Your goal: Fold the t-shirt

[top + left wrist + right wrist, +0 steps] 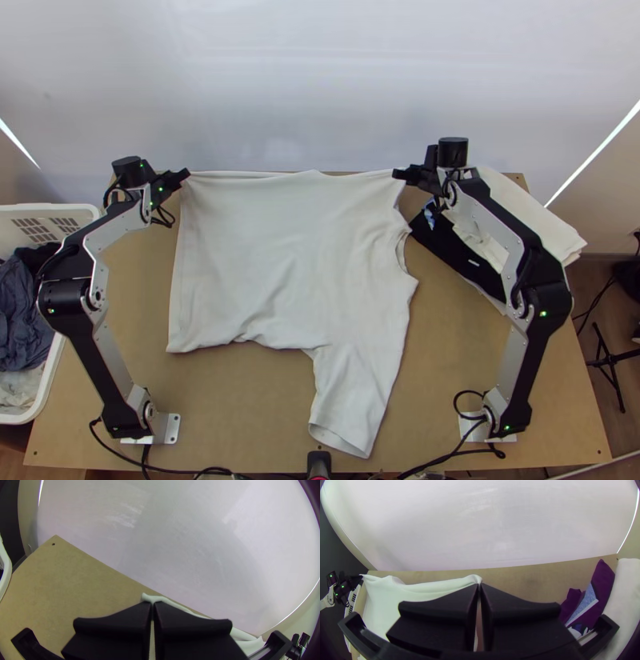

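In the top view the white t-shirt (pixel 272 256) lies across the middle of the table, its far edge drawn straight between the two grippers and one sleeve pointing to the near edge. My left gripper (pixel 186 174) is shut on its far left corner; my right gripper (pixel 398 174) is shut on the far edge at the right. In the left wrist view the fingers of the left gripper (pixel 152 608) pinch the shirt (pixel 176 605). In the right wrist view the right gripper (pixel 479 590) holds a fold of the shirt (pixel 430 587).
A pile of folded clothes (pixel 524 212), white and dark, lies at the table's far right, under and beside the right arm. A white basket (pixel 80 210) with dark and light clothes stands at the left. Bare table (pixel 232 400) shows near the left arm's base.
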{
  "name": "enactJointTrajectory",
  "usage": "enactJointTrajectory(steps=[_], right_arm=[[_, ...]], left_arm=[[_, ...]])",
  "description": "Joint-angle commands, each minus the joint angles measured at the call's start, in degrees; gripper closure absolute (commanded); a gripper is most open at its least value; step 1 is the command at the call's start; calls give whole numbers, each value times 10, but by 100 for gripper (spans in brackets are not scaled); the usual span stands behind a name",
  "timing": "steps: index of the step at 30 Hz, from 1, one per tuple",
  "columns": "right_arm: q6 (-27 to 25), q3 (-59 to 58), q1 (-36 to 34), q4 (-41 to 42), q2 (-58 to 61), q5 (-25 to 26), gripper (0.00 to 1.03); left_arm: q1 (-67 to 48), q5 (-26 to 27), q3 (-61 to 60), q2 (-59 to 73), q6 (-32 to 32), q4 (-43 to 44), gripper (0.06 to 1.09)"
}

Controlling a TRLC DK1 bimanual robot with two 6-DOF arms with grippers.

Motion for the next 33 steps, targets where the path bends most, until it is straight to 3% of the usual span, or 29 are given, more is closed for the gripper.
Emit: enactJointTrajectory(steps=[1,7,17,33], right_arm=[[-11,-42,-2,-34,-55,-3,100],[-27,-112,-2,-68,-127,-19,100],[-27,-191,-2,-125,-201,-55,100],[-16,-252,19,-135,-205,-70,100]], left_arm=[[6,9,-24,-34,11,-15,105],[6,27,-83,-93,51,-46,105],[6,42,-148,-170,64,-66,105],[-10,71,-196,-184,129,-169,105]])
